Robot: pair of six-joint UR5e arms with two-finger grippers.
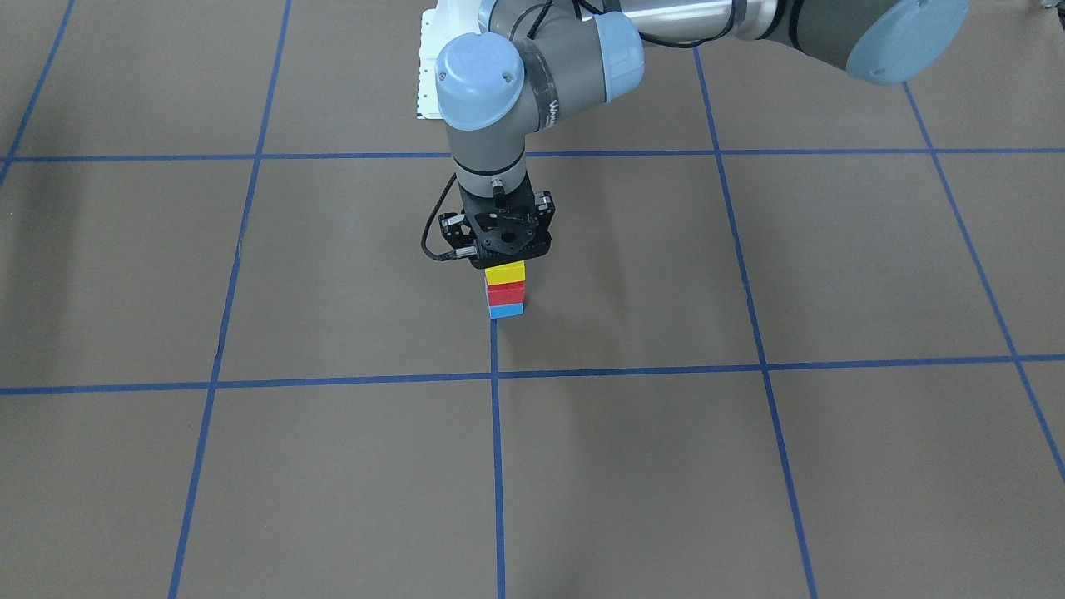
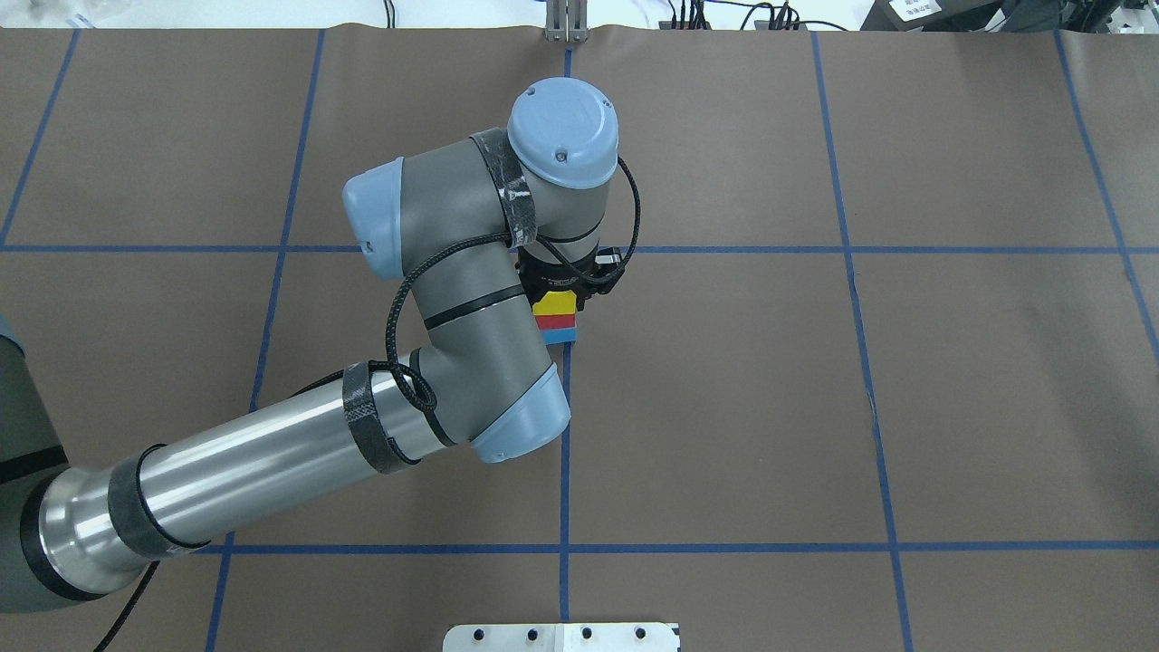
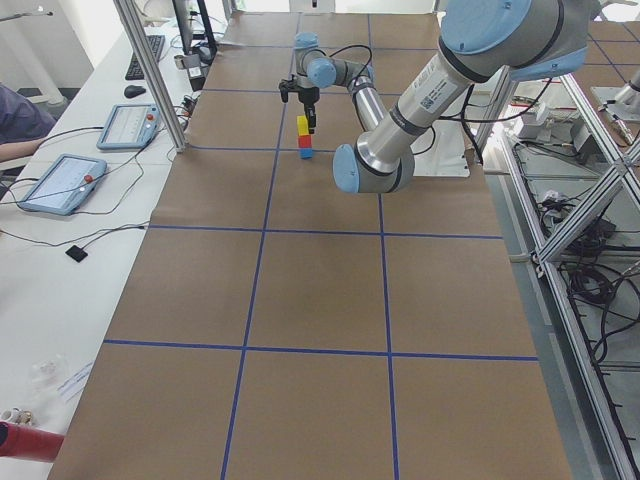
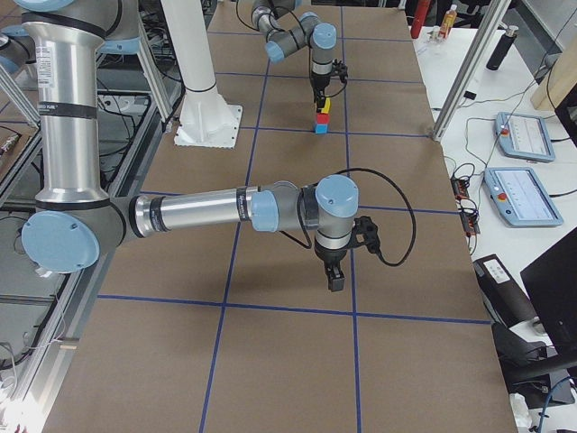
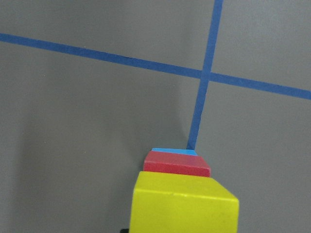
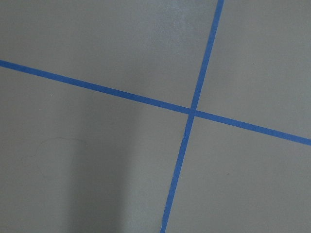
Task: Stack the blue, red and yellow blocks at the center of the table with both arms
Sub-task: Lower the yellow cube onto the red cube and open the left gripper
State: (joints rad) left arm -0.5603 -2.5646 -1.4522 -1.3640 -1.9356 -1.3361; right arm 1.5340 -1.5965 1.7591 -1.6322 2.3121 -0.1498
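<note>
1. Grip unreadable on left gripper: aimed straight down, black body directly over yellow block, fingertips hidden behind that body in front-facing and overhead views alike; cannot tell whether clamped on the cube or spread clear of it.
2. Through left wrist camera: yellow top face close at the bottom edge, cut off below, finger pads out of frame, only a black sliver at the lower border.
3. Right gripper seen in right-side view alone, pointing down high over table, well apart from the stack; opening impossible to judge from there. Through its own wrist camera: brown surface and one tape crossing.
4. Partly covered overhead: left edge of the stack tucked under grey wrist joint of left arm. Tiny and far in left-side view, colours legible.
5. Three equal matte cubes in one upright column: blue block flat on the table, red block on top of it, yellow on top of red, faces nearly flush, each touching the next.
6. Placed near the table's middle, on the centre tape line, blue cube's base touching that line, between two crossings; in the left wrist view, tape running out from under the blue cube toward a crossing.
</note>
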